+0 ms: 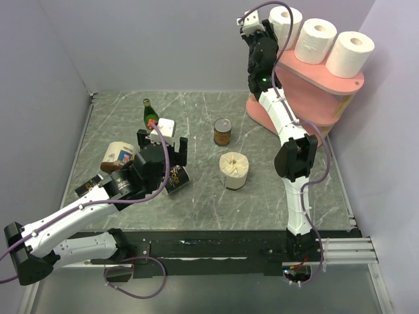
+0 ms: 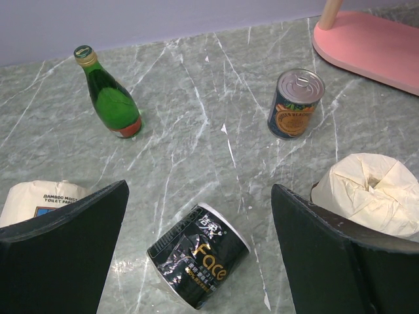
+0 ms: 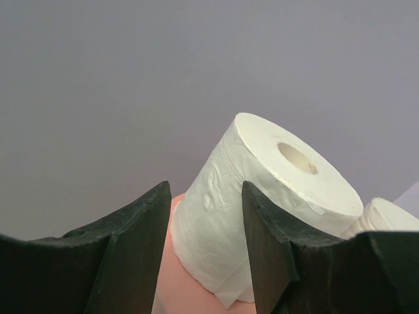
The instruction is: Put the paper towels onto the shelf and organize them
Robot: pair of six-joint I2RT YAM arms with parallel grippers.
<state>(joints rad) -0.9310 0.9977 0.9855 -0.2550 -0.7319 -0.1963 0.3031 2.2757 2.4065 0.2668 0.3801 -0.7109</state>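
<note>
Three white paper towel rolls stand upright in a row on the top board of the pink shelf (image 1: 308, 88): the left one (image 1: 286, 23), the middle one (image 1: 315, 40) and the right one (image 1: 350, 53). My right gripper (image 1: 265, 31) is raised beside the left roll. In the right wrist view the gripper (image 3: 206, 219) is open, and the left roll (image 3: 281, 190) stands on the pink board just beyond the fingertips, not gripped. My left gripper (image 1: 162, 144) is open and empty, high over the table, far from the shelf.
Below my left gripper (image 2: 196, 216) a black wrapped roll (image 2: 198, 256) lies on its side. Around it are a green bottle (image 2: 111, 95), a can (image 2: 296, 103), a cream wrapped roll (image 2: 373, 193) and a labelled wrapped roll (image 2: 39, 199). The shelf's bottom board (image 2: 373, 46) is at the far right.
</note>
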